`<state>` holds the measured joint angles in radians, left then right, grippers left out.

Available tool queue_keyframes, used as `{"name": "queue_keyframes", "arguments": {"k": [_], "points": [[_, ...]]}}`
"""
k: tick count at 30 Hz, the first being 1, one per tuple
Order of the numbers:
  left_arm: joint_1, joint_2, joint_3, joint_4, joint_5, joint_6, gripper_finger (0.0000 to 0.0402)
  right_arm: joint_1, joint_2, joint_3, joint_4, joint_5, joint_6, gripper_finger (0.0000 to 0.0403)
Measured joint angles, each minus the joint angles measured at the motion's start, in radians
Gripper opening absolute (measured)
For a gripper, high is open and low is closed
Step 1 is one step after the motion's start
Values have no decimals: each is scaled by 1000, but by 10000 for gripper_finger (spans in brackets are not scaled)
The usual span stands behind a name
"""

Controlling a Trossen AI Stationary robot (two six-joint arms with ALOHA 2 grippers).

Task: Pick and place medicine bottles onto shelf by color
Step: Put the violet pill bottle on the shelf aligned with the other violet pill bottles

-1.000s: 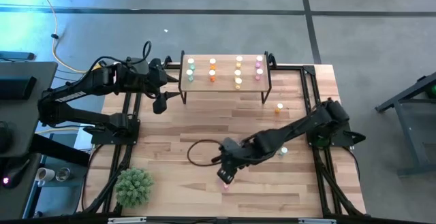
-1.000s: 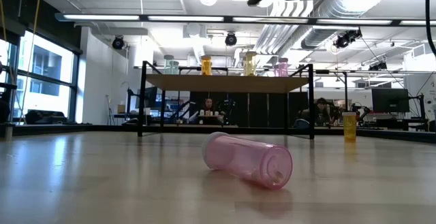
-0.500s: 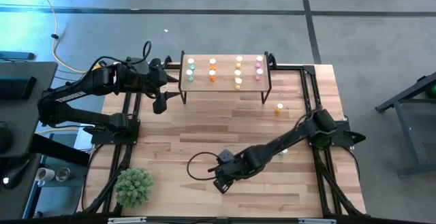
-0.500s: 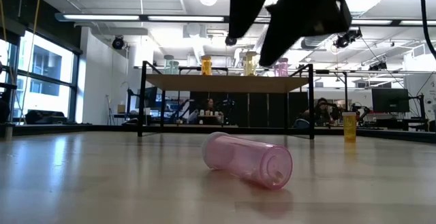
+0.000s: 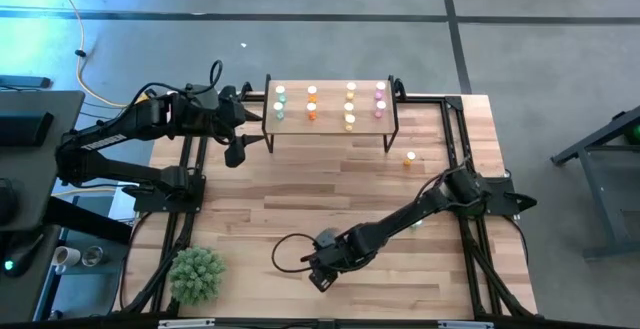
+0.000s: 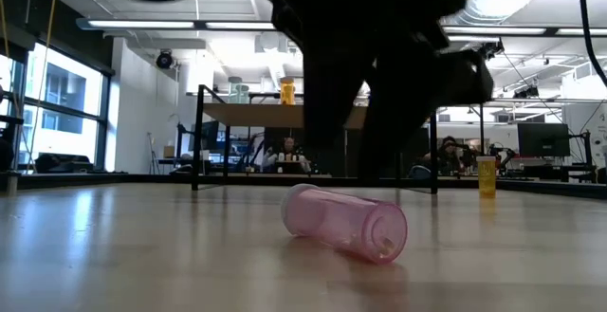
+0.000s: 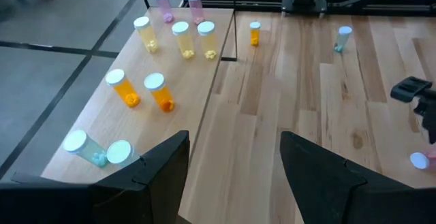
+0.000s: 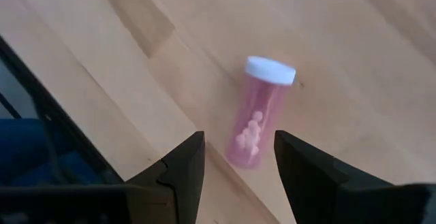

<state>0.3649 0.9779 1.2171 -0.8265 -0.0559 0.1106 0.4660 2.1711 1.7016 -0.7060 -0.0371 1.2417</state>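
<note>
Nine bottles stood sorted on the shelf (image 5: 330,119). Three remained on the counter (image 5: 250,199). The right claw (image 8: 235,159), open and empty, hovered over the fallen pink bottle (image 8: 259,112).

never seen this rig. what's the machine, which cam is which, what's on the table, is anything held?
Two dark robot arms at a wooden table. One camera looks straight down, one sits at tabletop height, and one rides on each wrist.

The left gripper waits open beside the shelf, a small wooden platform carrying green, orange, yellow and pink medicine bottles in colour groups.

The right gripper is open and empty, over a pink bottle lying on its side near the table's front edge.

Also on the table: an orange bottle standing, a green bottle and a small green plant.

Nothing is held.
</note>
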Motion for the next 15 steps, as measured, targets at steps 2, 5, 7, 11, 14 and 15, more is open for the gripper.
{"name": "queue_keyframes", "arguments": {"k": [2, 5, 7, 11, 14, 15], "points": [[0, 0, 0, 0, 0, -4, 218, 0, 11, 0, 0, -16, 15, 167], [0, 0, 0, 0, 0, -4, 218, 1, 23, 0, -1, -39, 17, 167], [0, 0, 0, 0, 0, -5, 218, 2, 31, 0, 0, -43, 17, 167], [0, 0, 0, 0, 0, -5, 218, 2, 51, 0, 0, -44, 17, 167], [0, 0, 0, 0, 0, -5, 218, 1, 66, 0, -1, -68, 17, 167], [0, 0, 0, 0, 0, -5, 218, 0, 68, 0, -2, -81, 17, 164]]}}
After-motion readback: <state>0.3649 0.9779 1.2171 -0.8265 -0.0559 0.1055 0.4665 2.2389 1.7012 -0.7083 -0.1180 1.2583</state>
